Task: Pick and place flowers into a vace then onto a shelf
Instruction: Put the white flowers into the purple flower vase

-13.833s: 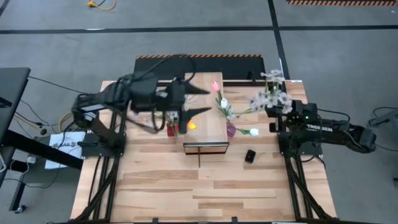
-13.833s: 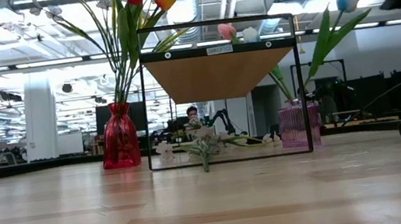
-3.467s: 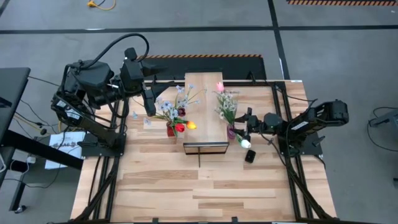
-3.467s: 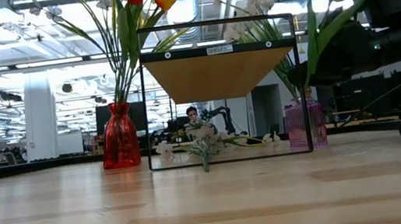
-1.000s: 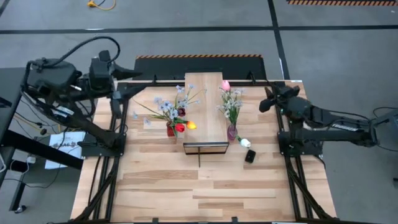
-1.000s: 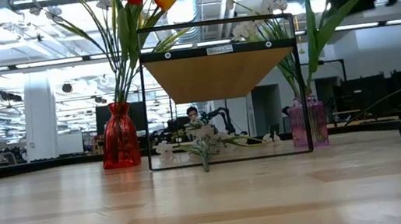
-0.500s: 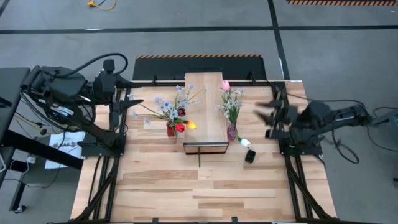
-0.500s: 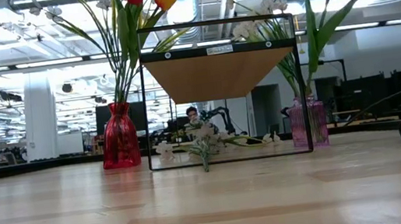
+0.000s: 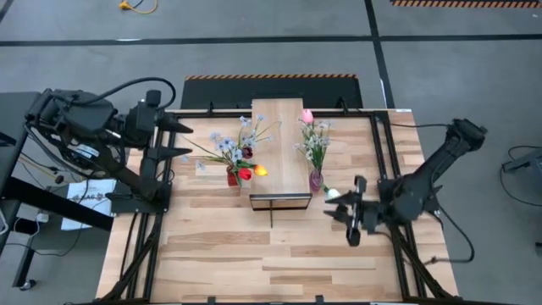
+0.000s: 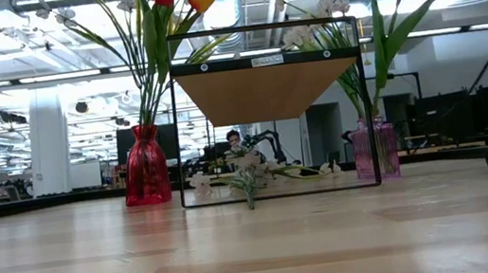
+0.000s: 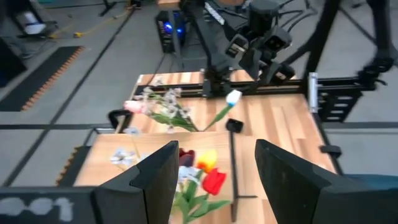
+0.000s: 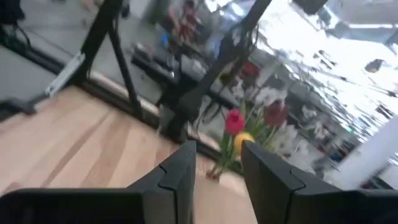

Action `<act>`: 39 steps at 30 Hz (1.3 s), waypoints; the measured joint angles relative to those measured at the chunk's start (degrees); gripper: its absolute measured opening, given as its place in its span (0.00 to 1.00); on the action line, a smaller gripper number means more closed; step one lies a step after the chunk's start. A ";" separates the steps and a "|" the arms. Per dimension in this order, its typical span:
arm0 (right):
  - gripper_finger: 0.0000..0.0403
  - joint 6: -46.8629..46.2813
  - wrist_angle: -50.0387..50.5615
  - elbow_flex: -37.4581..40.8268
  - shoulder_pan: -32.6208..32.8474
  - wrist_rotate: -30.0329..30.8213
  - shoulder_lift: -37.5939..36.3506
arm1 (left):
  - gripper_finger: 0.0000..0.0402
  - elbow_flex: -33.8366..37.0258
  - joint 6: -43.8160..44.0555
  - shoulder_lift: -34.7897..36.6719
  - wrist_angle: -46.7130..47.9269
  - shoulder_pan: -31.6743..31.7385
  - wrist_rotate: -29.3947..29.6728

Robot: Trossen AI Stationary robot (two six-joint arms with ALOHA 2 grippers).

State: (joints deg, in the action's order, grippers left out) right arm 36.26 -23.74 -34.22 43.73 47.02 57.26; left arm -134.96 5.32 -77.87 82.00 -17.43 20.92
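A red vase (image 9: 233, 176) with red and yellow tulips and pale blossoms stands on the table left of the shelf (image 9: 280, 152). A purple vase (image 9: 315, 180) with a pink tulip, pale blossoms and a white tulip (image 9: 333, 193) stands on the table right of it. In the low view the red vase (image 10: 144, 165) and the purple vase (image 10: 375, 149) flank the shelf's plank (image 10: 266, 90). My left gripper (image 9: 179, 141) is open and empty at the table's left edge. My right gripper (image 9: 339, 210) is open and empty, just near of the purple vase.
The shelf's thin black frame (image 10: 365, 100) stands close to the purple vase. The table's black side rails (image 9: 135, 237) run along both edges. The bare slatted tabletop (image 9: 271, 254) stretches toward the near edge. A workshop room shows beyond the table in the low view.
My right gripper has swung from the table's far right side toward the near edge, turning as it went, and now sits just near of the purple vase. My left gripper has shifted away from the red vase, toward the table's left edge. The vases have stayed put, but the pale blossoms my right gripper held are now in the purple vase.
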 joint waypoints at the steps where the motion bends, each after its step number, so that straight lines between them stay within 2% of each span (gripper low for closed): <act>1: 0.30 -0.11 -1.31 0.00 1.59 2.28 1.55 | 0.50 0.00 0.02 -0.02 -0.02 -0.02 -0.43; 10: 0.30 -0.17 -13.95 0.00 13.08 20.46 12.08 | 0.50 0.11 0.05 -0.02 -2.10 -0.02 -0.72; 17: 0.30 -1.71 -15.54 -7.13 16.80 28.09 20.00 | 0.50 0.13 0.07 -0.02 -1.98 -0.02 -0.86; 22: 0.30 -2.06 -11.21 -15.41 18.24 28.14 26.83 | 0.50 0.13 0.05 -0.02 -1.93 -0.02 -4.45; 26: 0.30 -8.69 -5.41 -22.74 18.26 28.76 31.80 | 0.50 0.15 0.04 -0.02 -1.59 -0.02 -7.72; 32: 0.31 -19.36 7.43 -34.73 17.66 34.76 39.75 | 0.50 0.15 -0.05 -0.02 -0.88 -0.02 -12.37; 39: 0.37 -19.50 8.40 -41.89 19.04 40.56 45.79 | 0.50 1.09 -0.58 -2.21 2.55 -1.37 -19.51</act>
State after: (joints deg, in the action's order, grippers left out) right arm 16.77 -15.33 -76.11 62.77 87.58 103.05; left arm -133.87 4.74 -80.07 84.55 -18.80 1.41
